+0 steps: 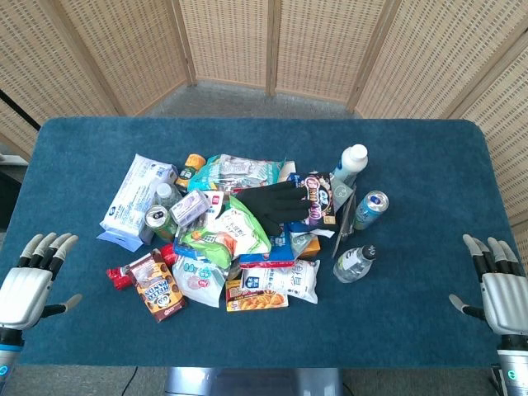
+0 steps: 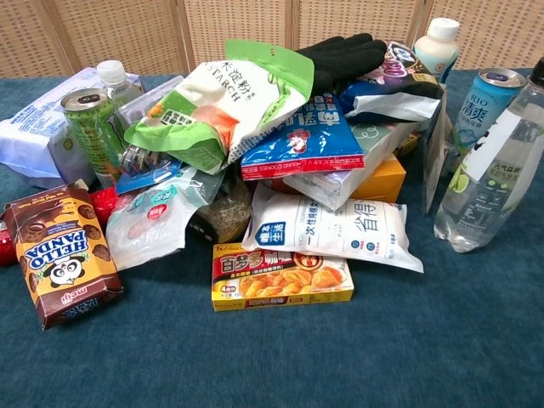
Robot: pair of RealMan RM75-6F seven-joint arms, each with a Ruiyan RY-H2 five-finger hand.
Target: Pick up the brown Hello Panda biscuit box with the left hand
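Note:
The brown Hello Panda biscuit box [image 1: 157, 286] lies flat at the near left edge of the pile, its panda face upward; the chest view shows the box [image 2: 62, 254] at the left, tilted, with nothing on top of it. My left hand [image 1: 31, 279] hovers at the table's near left corner, well left of the box, empty with fingers spread. At the near right corner my right hand [image 1: 497, 286] is likewise empty, fingers apart. Neither hand appears in the chest view.
A heap of snacks fills the table's middle: a green starch bag [image 2: 219, 106], a black glove [image 1: 278, 202], a yellow curry box [image 2: 281, 278], a green can [image 2: 90, 125], a red packet [image 1: 118, 275] touching the panda box, and bottles [image 1: 355, 263] at right.

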